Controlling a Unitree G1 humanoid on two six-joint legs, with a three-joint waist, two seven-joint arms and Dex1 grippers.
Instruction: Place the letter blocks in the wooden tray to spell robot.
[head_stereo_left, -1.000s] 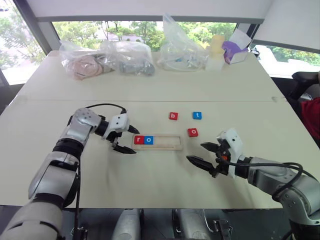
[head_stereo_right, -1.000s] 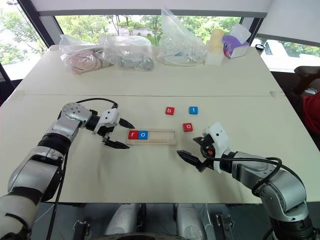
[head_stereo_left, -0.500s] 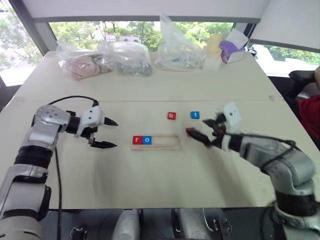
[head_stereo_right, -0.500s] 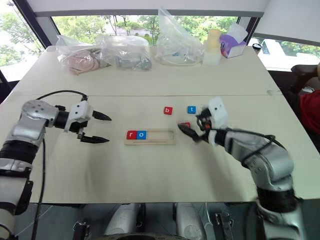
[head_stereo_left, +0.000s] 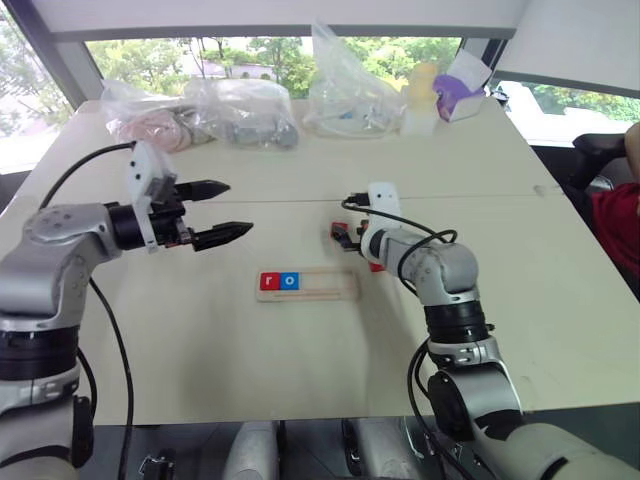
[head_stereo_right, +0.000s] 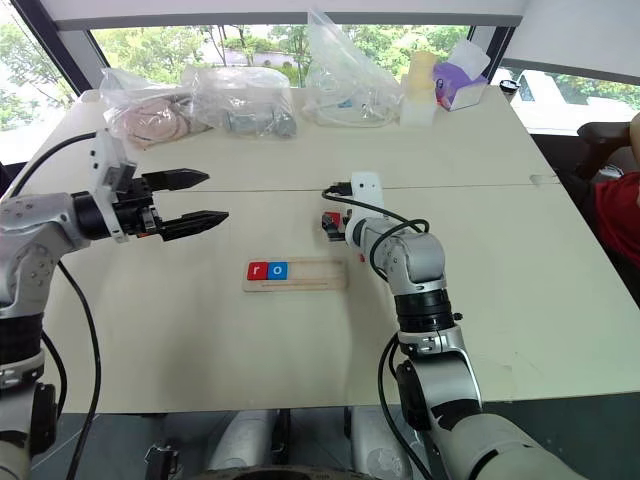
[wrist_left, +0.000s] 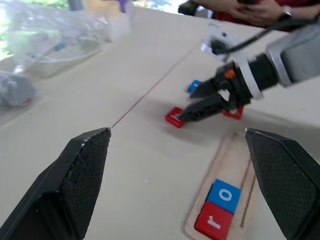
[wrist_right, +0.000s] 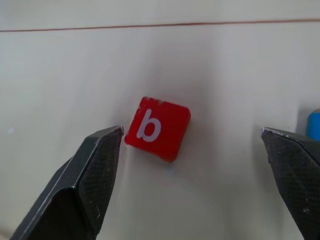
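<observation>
The wooden tray (head_stereo_left: 330, 287) lies mid-table with a red r block (head_stereo_left: 268, 282) and a blue o block (head_stereo_left: 289, 281) at its left end. A red b block (wrist_right: 157, 129) lies on the table beyond the tray. My right gripper (wrist_right: 191, 132) is open just above it, one finger on each side. A blue t block (wrist_left: 195, 86) lies further right, and a red block (wrist_left: 234, 114) sits partly hidden behind that gripper. My left gripper (head_stereo_left: 218, 211) is open and empty, raised in the air left of the tray.
Clear plastic bags (head_stereo_left: 240, 105) with items line the far edge of the table, next to a yellow-white container (head_stereo_left: 421, 100) and a purple box (head_stereo_left: 455, 85). A person's hands (wrist_left: 250, 7) rest at the table's right side.
My right gripper has reached forward and left, from beside the tray's right end to over the b block. My left gripper has lifted and pulled away from the tray's left end.
</observation>
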